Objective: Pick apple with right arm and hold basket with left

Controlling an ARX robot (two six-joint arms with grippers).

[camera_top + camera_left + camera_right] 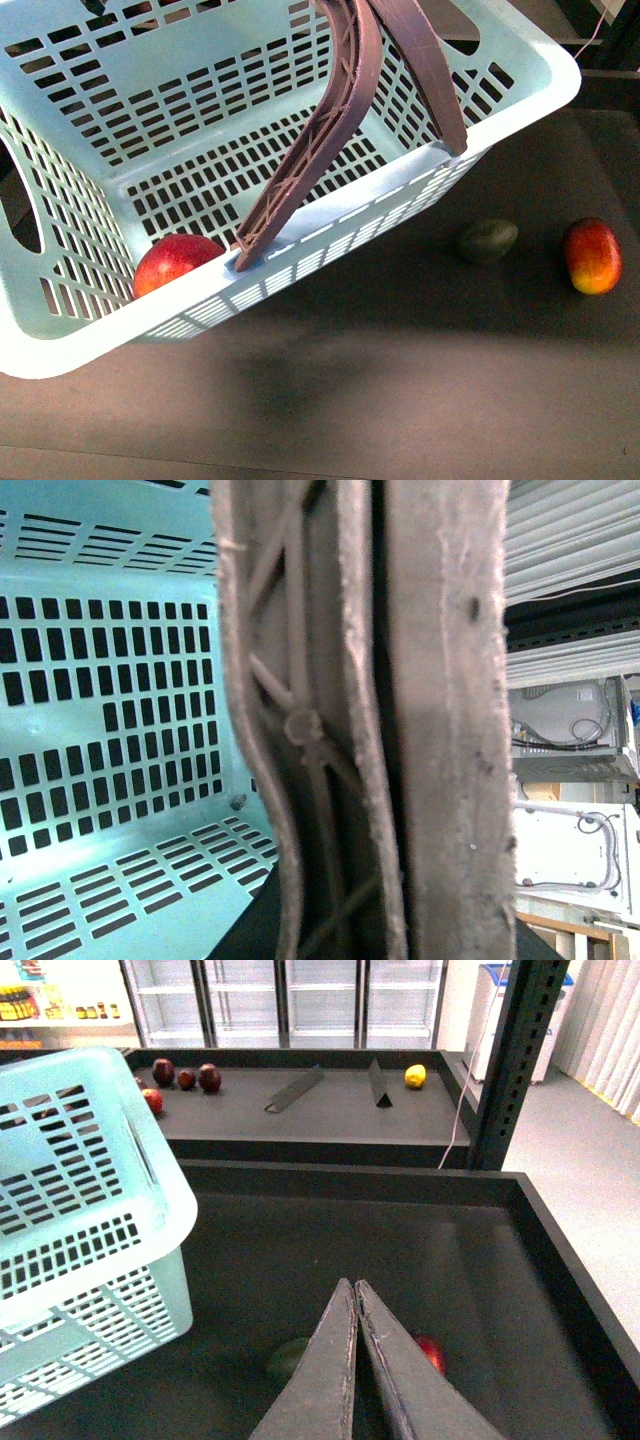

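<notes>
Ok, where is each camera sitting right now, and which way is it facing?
Front view: on the body, looking down at the table. It shows the tilted basket with the apple inside, plus a green fruit and a red-yellow fruit. No arm shows.
Left wrist view: pressed close to the basket's brown handles, with the lattice interior behind. No gripper is visible.
Right wrist view: above the table, facing across it toward a far shelf. The shut right gripper shows.
Shared: the front and right wrist views both show the basket and both loose fruits.

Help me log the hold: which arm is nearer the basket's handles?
Left. The handles fill its wrist view, right up close. The right fingers are shut, off beside the basket, near the green fruit.
</notes>
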